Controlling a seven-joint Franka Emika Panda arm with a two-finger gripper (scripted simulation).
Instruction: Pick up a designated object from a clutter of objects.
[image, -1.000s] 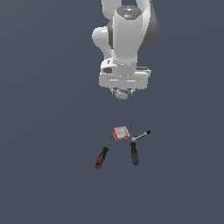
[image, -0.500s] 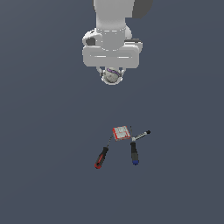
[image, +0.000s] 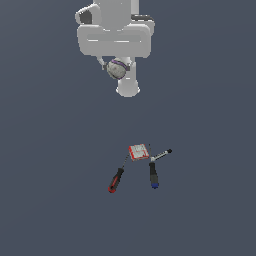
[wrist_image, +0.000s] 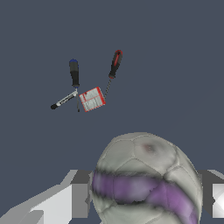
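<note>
End effector (image: 117, 69) clamped on the purple-banded ball (wrist_image: 146, 181), high above the clutter (image: 140, 166).

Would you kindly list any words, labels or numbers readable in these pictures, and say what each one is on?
No text can be read.
The red-and-white flat box has grey markings on its face, too small and blurred to read.
The ball, both screwdrivers and the marker show no lettering.

The exterior view sits far back, taking in the arm hanging well above the red-and-white box (image: 138, 152). The wrist view looks down past the ball (wrist_image: 146, 181), which fills its foreground. Both catch that box (wrist_image: 92, 99) and the screwdrivers beside it.
</note>
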